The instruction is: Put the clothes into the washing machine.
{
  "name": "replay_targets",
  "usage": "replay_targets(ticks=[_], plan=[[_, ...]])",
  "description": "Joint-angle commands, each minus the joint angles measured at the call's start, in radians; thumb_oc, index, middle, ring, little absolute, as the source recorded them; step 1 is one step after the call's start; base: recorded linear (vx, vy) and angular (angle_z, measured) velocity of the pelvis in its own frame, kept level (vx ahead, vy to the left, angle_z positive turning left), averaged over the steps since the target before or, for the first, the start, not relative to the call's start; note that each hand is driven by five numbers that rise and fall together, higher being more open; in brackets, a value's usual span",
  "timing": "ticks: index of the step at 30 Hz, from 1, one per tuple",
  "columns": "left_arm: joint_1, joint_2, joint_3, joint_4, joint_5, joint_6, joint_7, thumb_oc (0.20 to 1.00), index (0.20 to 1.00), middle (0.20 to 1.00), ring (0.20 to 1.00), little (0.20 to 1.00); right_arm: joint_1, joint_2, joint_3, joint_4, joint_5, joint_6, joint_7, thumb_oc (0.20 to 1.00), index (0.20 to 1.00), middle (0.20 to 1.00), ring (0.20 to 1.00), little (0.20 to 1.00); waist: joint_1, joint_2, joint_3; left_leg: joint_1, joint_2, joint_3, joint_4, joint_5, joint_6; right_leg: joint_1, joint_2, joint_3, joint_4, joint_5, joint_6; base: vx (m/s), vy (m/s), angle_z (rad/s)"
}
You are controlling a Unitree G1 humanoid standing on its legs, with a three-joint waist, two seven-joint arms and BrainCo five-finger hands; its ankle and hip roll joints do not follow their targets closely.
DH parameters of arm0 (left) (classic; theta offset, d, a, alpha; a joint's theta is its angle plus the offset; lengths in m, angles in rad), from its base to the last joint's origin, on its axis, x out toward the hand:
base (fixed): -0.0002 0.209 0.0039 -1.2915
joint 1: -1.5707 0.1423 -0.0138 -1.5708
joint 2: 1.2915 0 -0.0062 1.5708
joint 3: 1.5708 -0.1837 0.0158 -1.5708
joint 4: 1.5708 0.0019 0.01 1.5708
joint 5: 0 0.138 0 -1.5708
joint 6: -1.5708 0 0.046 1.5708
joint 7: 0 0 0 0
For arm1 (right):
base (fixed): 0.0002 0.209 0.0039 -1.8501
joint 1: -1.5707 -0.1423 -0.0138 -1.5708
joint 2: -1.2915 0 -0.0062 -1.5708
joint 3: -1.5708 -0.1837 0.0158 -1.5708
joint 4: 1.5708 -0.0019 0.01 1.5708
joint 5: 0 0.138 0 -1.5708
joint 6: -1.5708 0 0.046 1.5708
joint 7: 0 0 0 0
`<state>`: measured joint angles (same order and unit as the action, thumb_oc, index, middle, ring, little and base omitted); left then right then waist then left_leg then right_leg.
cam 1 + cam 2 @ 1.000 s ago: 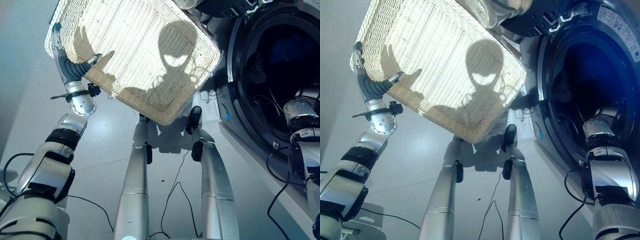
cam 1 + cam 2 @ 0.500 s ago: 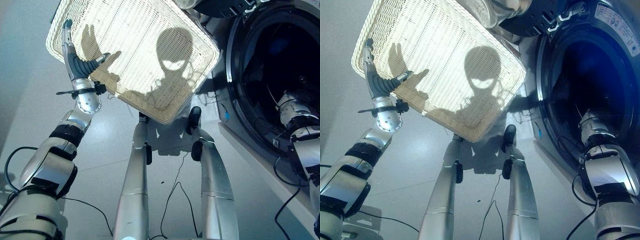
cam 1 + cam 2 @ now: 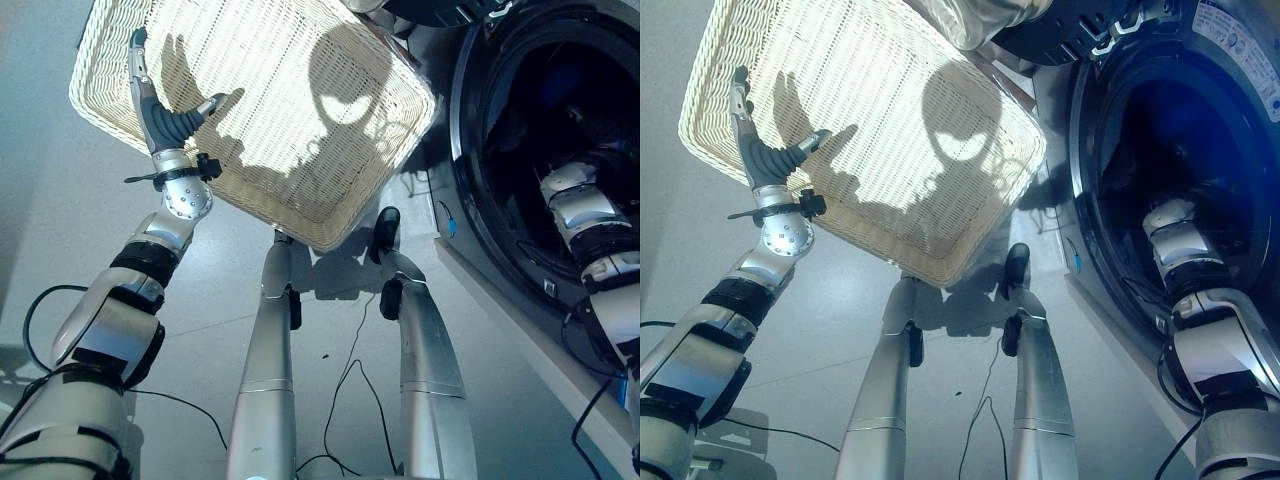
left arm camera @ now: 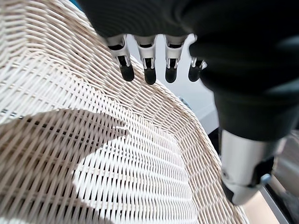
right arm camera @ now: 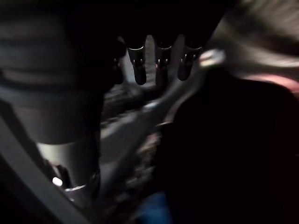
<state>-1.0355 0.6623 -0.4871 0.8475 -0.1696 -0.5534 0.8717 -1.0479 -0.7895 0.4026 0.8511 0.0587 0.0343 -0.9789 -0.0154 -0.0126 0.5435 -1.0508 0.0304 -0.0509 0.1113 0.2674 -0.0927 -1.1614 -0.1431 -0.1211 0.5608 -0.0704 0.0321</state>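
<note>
A large rectangular basket of pale cream woven wicker (image 3: 280, 110), ribbed in fine even rows, sits on the smooth grey floor (image 3: 200, 290) with its inside bare. The left hand (image 3: 160, 115) is raised over the basket's near rim, its silver dark-tipped fingers (image 4: 148, 70) straight and spread in a relaxed row, the thumb held apart, holding nothing. Just right of the basket stands a front-loading washing machine with a round, dark, glossy door opening (image 3: 1170, 190). The right arm reaches through that opening into the shadowed drum. In the right wrist view the right hand (image 5: 154, 60) hangs in near darkness, its fingers straight and loose, open and holding nothing. Beyond them lie dim, soft shapes, a pinkish fold (image 5: 275, 81) among them, which seem to be clothes inside the drum, though the gloom makes it hard to tell. The machine's dark curved open door (image 3: 450, 12) rises behind the basket's far corner.
</note>
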Motion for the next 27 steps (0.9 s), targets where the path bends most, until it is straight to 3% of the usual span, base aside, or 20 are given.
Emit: replay_targets(ticks=[1, 5, 18, 27], plan=[[-0.002, -0.043, 0.082, -0.018, 0.04, -0.006, 0.053, 1.0, 1.0, 1.0, 1.0, 1.0, 0.067, -0.052, 0.04, -0.092, -0.089, 0.038, -0.047, 1.0, 1.0, 1.0, 1.0, 1.0, -0.03, 0.01, -0.024, 0.018, -0.014, 0.076, 0.179, -0.228, 0.003, 0.094, 0.059, -0.01, -0.219, 0.135, 0.108, -0.03, 0.034, 0.01], [0.014, -0.061, 0.104, -0.031, 0.062, -0.004, 0.066, 1.0, 1.0, 1.0, 1.0, 1.0, 0.133, -0.017, 0.059, -0.176, -0.2, 0.025, -0.006, 1.0, 1.0, 1.0, 1.0, 1.0, -0.04, 0.011, -0.024, 0.02, -0.014, 0.086, 0.176, -0.226, 0.0, 0.089, 0.062, -0.003, -0.216, 0.129, 0.106, -0.02, 0.043, 0.0], [0.056, -0.09, 0.134, -0.048, 0.084, -0.004, 0.058, 1.0, 1.0, 1.0, 1.0, 1.0, 0.227, 0.037, 0.096, -0.259, -0.302, -0.02, 0.084, 1.0, 1.0, 1.0, 1.0, 1.0, -0.047, 0.011, -0.024, 0.045, -0.013, 0.098, 0.168, -0.216, -0.003, 0.107, 0.067, 0.002, -0.213, 0.123, 0.103, 0.0, 0.009, -0.01], [0.178, -0.129, 0.161, -0.079, 0.105, 0.006, 0.028, 1.0, 1.0, 1.0, 1.0, 1.0, 0.381, 0.086, 0.095, -0.367, -0.382, -0.052, 0.15, 1.0, 1.0, 1.0, 1.0, 1.0, -0.053, 0.001, -0.024, 0.128, -0.022, 0.094, 0.153, -0.213, 0.003, 0.175, 0.079, 0.018, -0.221, 0.126, 0.102, 0.0, 0.02, -0.02]])
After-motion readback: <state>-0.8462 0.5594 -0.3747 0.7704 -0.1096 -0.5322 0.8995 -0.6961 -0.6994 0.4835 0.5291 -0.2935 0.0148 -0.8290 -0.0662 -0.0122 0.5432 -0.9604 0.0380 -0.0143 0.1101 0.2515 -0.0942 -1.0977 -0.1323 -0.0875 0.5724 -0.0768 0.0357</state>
